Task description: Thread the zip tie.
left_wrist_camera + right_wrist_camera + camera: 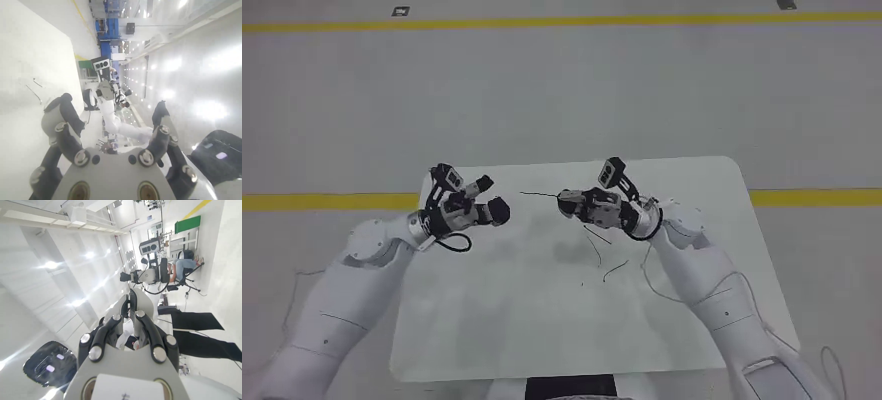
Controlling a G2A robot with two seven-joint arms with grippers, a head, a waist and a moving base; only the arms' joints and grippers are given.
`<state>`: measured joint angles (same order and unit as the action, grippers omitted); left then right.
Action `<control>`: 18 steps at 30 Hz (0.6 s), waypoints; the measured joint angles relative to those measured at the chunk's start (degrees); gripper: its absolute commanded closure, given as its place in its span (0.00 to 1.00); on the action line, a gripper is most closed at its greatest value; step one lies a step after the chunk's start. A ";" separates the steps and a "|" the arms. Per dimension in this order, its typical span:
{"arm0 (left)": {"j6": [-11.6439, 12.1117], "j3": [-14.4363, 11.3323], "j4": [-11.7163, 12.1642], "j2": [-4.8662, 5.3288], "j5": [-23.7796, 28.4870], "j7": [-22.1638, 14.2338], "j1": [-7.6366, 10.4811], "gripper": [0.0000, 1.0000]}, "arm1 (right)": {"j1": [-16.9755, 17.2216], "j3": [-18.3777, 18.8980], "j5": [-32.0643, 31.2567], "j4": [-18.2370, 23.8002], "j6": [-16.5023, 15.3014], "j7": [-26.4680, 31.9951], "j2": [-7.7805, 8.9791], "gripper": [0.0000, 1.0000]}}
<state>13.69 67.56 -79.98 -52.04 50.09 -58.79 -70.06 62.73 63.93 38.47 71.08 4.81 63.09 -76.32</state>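
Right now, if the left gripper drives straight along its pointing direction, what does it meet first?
Probably the free end of the zip tie sticking out of the right gripper; the left gripper is open and faces it. Height match is unclear from above.

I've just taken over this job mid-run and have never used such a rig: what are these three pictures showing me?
It is a two-armed robot at a white table. The top picture looks down from above its arms; the other two come from cameras on each wrist. The left arm has its jaws wide open and empty. The right arm has its jaws shut, with a thin zip tie sticking out toward the left arm, so it seems to hold it. More zip ties lie loose on the table.
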 measured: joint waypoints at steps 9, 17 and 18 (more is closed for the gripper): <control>0.67 -0.11 1.13 -0.13 1.14 -1.86 0.73 0.00 | -0.62 -0.56 -0.41 -0.84 0.97 0.77 -0.02 1.00; 0.79 -0.17 0.64 -0.18 0.87 -1.37 0.64 0.00 | -0.62 -0.57 -0.41 -0.85 0.97 0.77 -0.02 1.00; 1.04 -0.20 0.40 -0.17 0.39 -1.72 0.70 0.00 | -0.62 -0.57 -0.41 -0.85 0.97 0.77 -0.02 1.00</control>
<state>14.73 67.36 -79.58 -52.22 50.47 -60.51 -69.36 62.11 63.36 38.06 70.23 5.78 63.86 -76.34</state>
